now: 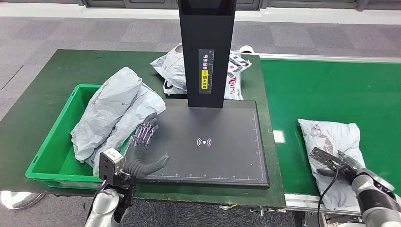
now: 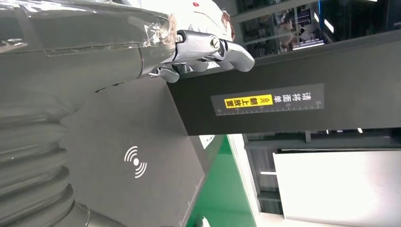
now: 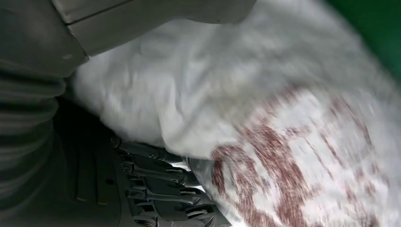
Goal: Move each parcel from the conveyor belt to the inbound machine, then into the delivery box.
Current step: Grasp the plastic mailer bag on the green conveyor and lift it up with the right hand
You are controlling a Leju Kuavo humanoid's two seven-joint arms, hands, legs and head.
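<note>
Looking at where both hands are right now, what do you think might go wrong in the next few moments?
The right hand lies on the soft white parcel across its middle; a lift from there might let the bag sag or slip. The left hand sits over the scanner plate edge, so it may get in the incoming parcel's way. The grey parcels overhang the green bin and could slide out.

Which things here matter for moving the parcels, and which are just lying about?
Job:
white plastic parcel on the green belt
right hand on it
black scanner platform
green plastic crate holding grey parcels
left hand

Lying about:
white printed bags behind the scanner post
</note>
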